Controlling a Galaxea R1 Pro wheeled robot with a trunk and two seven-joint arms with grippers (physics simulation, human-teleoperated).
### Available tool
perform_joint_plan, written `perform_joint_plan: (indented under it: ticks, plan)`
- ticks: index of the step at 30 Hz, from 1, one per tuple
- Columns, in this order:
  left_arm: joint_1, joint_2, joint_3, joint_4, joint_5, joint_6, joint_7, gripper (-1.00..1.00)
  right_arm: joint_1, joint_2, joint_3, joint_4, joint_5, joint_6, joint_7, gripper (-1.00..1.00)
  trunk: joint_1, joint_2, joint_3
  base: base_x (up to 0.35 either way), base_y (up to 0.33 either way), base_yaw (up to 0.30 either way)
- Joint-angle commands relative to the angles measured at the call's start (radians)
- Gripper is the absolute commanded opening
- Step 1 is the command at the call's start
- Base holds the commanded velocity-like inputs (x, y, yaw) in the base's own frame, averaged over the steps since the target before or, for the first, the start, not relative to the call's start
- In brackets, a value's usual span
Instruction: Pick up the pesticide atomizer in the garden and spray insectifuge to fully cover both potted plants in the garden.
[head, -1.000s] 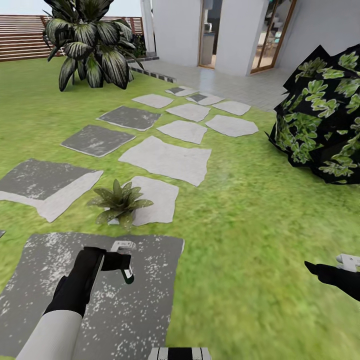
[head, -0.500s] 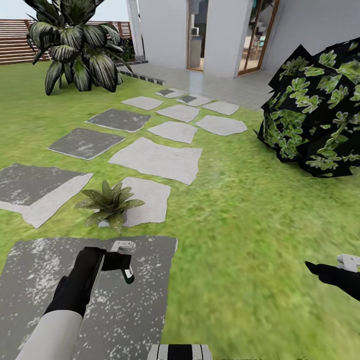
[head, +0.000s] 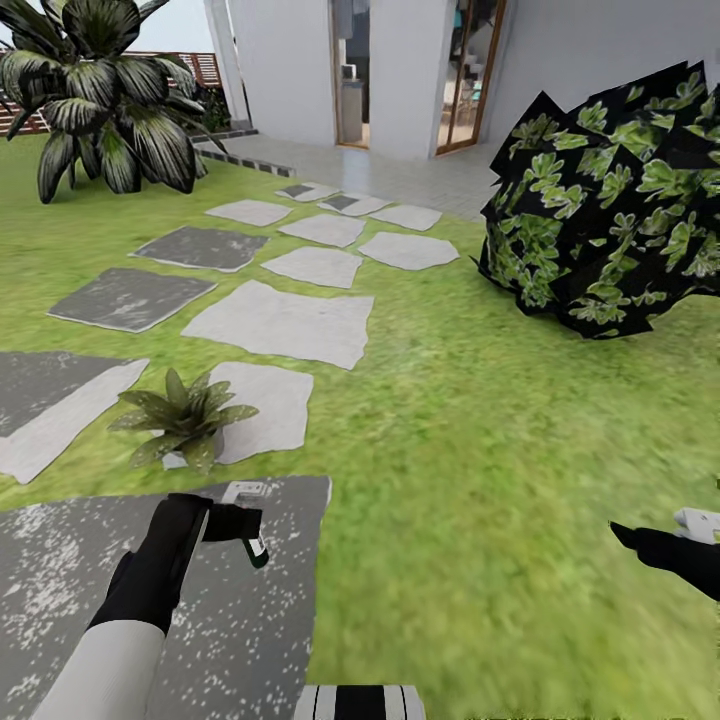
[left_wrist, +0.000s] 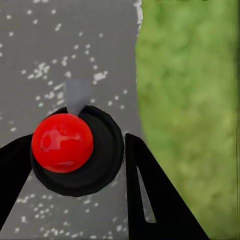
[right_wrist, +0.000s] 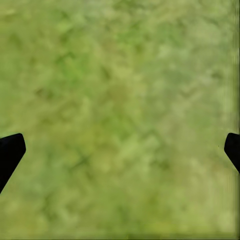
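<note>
In the head view my left gripper (head: 236, 522) is shut on the pesticide atomizer (head: 250, 535), a dark bottle with a red knob on top, held low over a speckled grey stone slab (head: 90, 560). The left wrist view looks down on the atomizer's round red knob (left_wrist: 62, 142), which sits between my black fingers (left_wrist: 150, 195). One potted plant (head: 180, 415), a small rosette of pointed green leaves, stands on the lawn just beyond the slab, a short way ahead of the atomizer. The second potted plant is out of view. My right gripper (head: 640, 540) (right_wrist: 120, 147) is open over bare grass.
Pale and dark stepping stones (head: 280, 325) run ahead toward a paved terrace and the house doorway (head: 350, 80). A large dark round shrub (head: 610, 200) stands at the right. A big palm (head: 100, 90) grows at the far left. Open lawn (head: 480, 480) lies between my arms.
The whole picture has slid left, so the camera has turned right; the shrub is further in view and the palm nearer the edge. Both arms keep their pose.
</note>
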Motion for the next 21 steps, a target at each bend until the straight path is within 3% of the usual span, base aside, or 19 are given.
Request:
perform_joint_plan:
  ticks: [1,21]
  plan:
    - [0.000,-0.001,0.004,-0.001,-0.010,0.003,-0.010,-1.00,-0.001,0.000,-0.001,-0.001,0.011,0.002,0.010,1.00,0.000,0.000,0.001,0.000,0.000,-0.201]
    - [-0.001,0.000,0.005,-0.001,-0.010,0.006,-0.010,-1.00,-0.001,-0.001,-0.001,-0.001,0.011,0.003,0.010,1.00,0.000,0.000,0.027,0.000,0.000,-0.201]
